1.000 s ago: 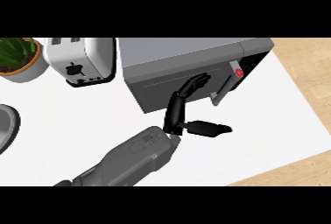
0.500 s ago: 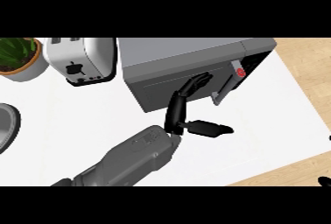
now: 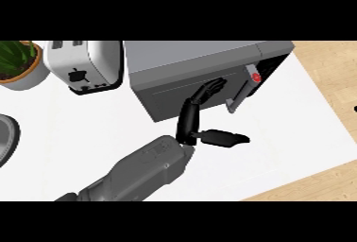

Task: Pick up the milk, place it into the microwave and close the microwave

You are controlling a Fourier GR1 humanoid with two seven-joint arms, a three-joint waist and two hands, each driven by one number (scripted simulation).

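The grey microwave (image 3: pixel 199 53) stands at the back of the white counter (image 3: pixel 293 134). Its door (image 3: pixel 174 97) is swung almost shut, with a dark gap left at the right side beside the red button (image 3: pixel 255 77). My left hand (image 3: pixel 190 124) reaches up from the lower middle. Its straight fingers (image 3: pixel 208 90) lie against the door's front, just left of the handle (image 3: pixel 237 98), and the thumb (image 3: pixel 225 138) sticks out to the right. It holds nothing. The milk is not in sight. A small dark sliver, my right hand (image 3: pixel 355 109), shows at the right edge.
A white toaster (image 3: pixel 80 64) stands left of the microwave, with a potted plant (image 3: pixel 17 59) in the far left corner. A dark round rim (image 3: pixel 5 142) shows at the left edge. The counter ends in a wooden edge (image 3: pixel 327 61) to the right.
The left hand and the door have hardly moved. The dark sliver at the right edge has appeared and moved upward.
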